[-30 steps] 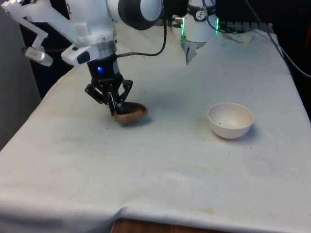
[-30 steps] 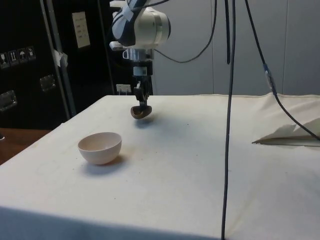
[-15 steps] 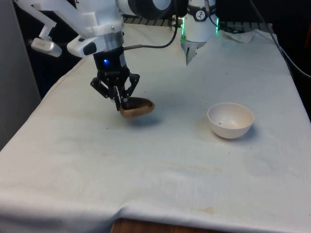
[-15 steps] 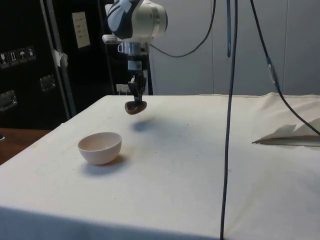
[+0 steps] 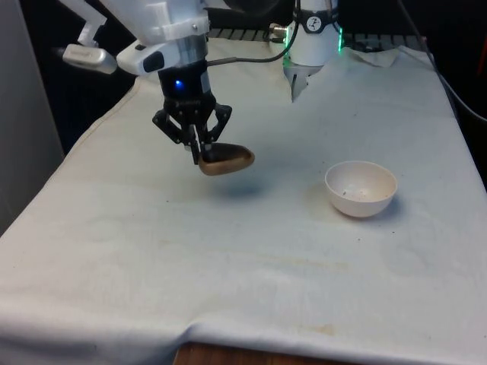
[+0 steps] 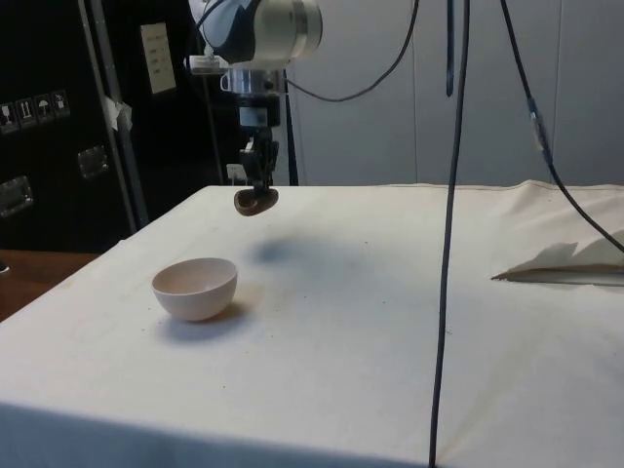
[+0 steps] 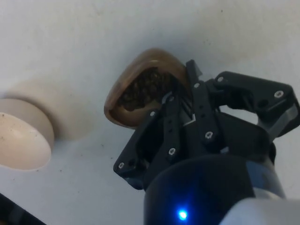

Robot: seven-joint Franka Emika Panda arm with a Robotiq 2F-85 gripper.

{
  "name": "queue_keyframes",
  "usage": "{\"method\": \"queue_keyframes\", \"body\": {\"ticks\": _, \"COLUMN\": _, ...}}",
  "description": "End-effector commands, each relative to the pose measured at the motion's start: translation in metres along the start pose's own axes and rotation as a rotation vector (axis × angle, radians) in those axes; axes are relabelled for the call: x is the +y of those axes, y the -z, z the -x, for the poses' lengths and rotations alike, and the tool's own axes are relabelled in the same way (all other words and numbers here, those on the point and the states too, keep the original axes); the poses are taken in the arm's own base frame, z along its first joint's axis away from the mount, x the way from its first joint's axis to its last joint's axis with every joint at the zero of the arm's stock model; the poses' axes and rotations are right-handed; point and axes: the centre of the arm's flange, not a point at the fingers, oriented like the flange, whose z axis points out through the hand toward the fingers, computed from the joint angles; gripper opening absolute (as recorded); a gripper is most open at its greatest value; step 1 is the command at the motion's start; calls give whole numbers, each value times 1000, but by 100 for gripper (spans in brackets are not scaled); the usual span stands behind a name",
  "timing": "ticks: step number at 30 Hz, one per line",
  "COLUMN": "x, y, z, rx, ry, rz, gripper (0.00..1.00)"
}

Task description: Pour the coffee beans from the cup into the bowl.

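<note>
A shallow brown wooden cup [image 5: 226, 160] holding dark coffee beans [image 7: 143, 89] hangs in the air above the cloth. My gripper [image 5: 201, 157] is shut on its rim, also seen from the side as the gripper [image 6: 257, 188] with the cup [image 6: 255, 201] below it. In the wrist view the gripper [image 7: 180, 101] pinches the rim of the cup [image 7: 126, 86], which stays roughly level. The white bowl [image 5: 361, 188] rests on the table toward the front view's right, apart from the cup. From the side the bowl [image 6: 195, 288] sits nearer the camera than the cup, and the bowl [image 7: 21, 140] looks almost empty.
A black cable [image 6: 447, 234] hangs down across the side view. Rumpled cloth [image 6: 565, 263] lies at the table's edge there. The white cloth [image 5: 243, 266] stretches wide between cup and bowl and toward the front edge.
The gripper has lifted the cup off the cloth and carried it higher and toward the front view's right, closer to the bowl. The bowl has stayed put.
</note>
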Motion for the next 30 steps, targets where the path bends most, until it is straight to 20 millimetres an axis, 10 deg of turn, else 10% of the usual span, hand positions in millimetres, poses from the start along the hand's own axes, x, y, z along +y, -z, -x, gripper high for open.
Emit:
{"method": "queue_keyframes", "body": {"ticks": 1, "x": -3, "y": 2, "z": 1, "rx": -1, "ry": -4, "rz": 10, "gripper": 0}}
{"method": "queue_keyframes", "body": {"ticks": 30, "x": -56, "y": 46, "z": -10, "rx": -4, "ry": -14, "rz": 56, "gripper": 0}}
